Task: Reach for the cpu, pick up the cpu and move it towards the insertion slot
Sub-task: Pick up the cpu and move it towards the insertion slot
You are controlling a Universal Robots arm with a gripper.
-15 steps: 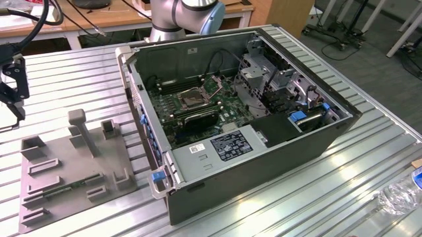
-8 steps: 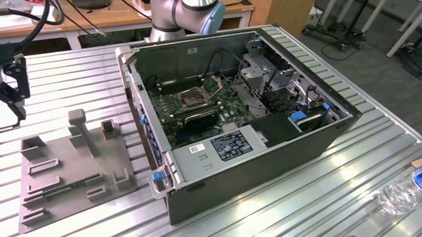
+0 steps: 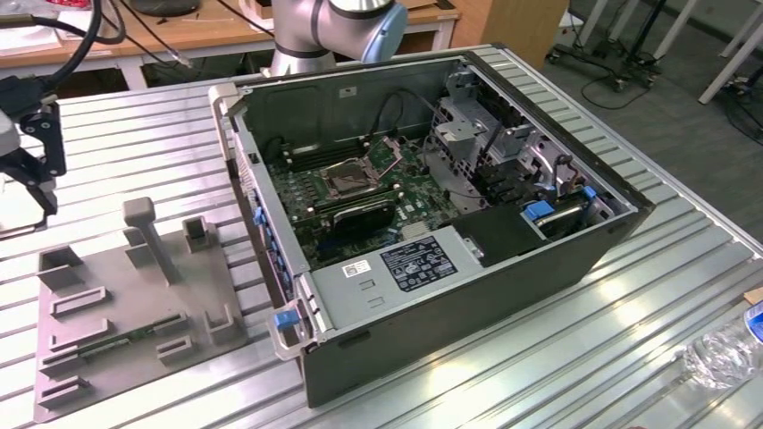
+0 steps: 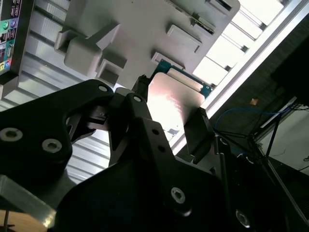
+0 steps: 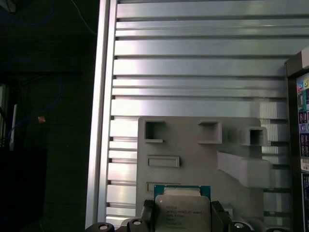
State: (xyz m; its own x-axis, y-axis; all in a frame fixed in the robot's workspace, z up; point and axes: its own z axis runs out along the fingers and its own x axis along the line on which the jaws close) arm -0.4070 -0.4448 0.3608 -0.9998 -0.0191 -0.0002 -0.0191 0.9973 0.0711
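In both wrist views the cpu (image 5: 182,209) (image 4: 175,99), a small square chip with a silvery top and a green rim, sits between my gripper's black fingers (image 5: 147,212). My gripper (image 5: 182,216) (image 4: 169,113) is shut on the chip's two opposite edges and holds it above the grey fixture plate (image 5: 193,154). In the exterior view my gripper (image 3: 36,192) hangs over the table at the exterior view's left, above and beyond the fixture plate (image 3: 131,313). The insertion slot (image 3: 349,176), a square socket with a shiny frame, lies on the green motherboard inside the open computer case.
The open computer case (image 3: 477,295) stands in the middle of the ribbed metal table, to the exterior view's right of the fixture plate. A green memory stick (image 3: 120,340) lies in the fixture. A clear bottle (image 3: 721,353) lies at the exterior view's right edge.
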